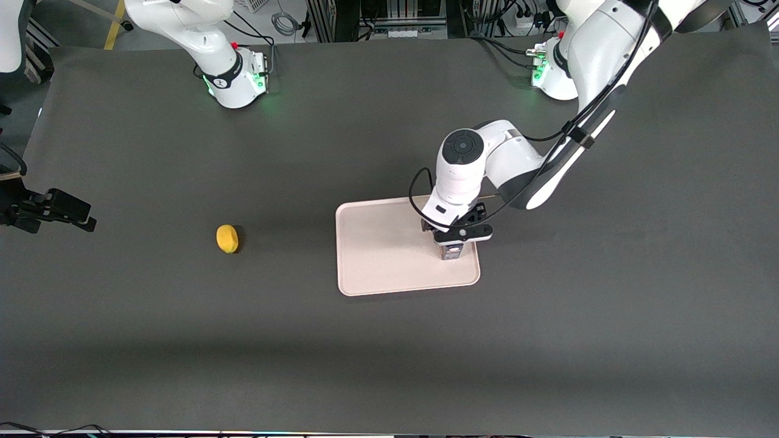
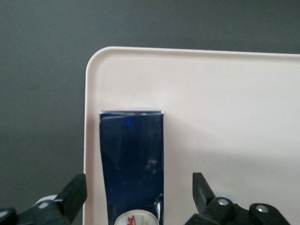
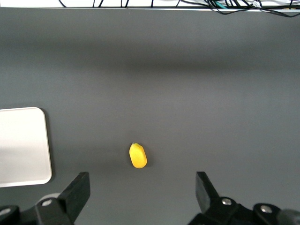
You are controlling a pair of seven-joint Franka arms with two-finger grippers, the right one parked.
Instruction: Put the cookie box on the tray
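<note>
- Front view: I see my hand (image 1: pixel 453 242) low over the tray (image 1: pixel 377 255), at the tray's edge toward the working arm's end of the surface (image 1: pixel 389 365). The cookie box (image 1: pixel 451 252) sits directly under the hand; only a small dark end of it shows below the fingers, resting inside the tray's rim. A yellow rounded object (image 1: pixel 227 238) lies well apart from the hand, toward the parked arm's end of the surface
- Left wrist view: the hand (image 2: pixel 139 197) stands spread wide, one finger (image 2: pixel 75 192) over the tray rim and the other finger (image 2: pixel 202 190) over the tray floor. The cookie box (image 2: pixel 132 164) lies flat on the tray (image 2: pixel 225 117) between the fingers, with visible gaps on both sides, so I read the hand as open and gripping nothing. The box runs parallel to the tray's rim, just beside it, near a rounded corner. A white round logo (image 2: pixel 137 218) shows on the box at the bottom of the view
- Right wrist view: I see a corner of the tray (image 3: pixel 23 145) and the yellow object (image 3: pixel 138 155) on the dark surface (image 3: pixel 187 70); my hand is out of sight here
</note>
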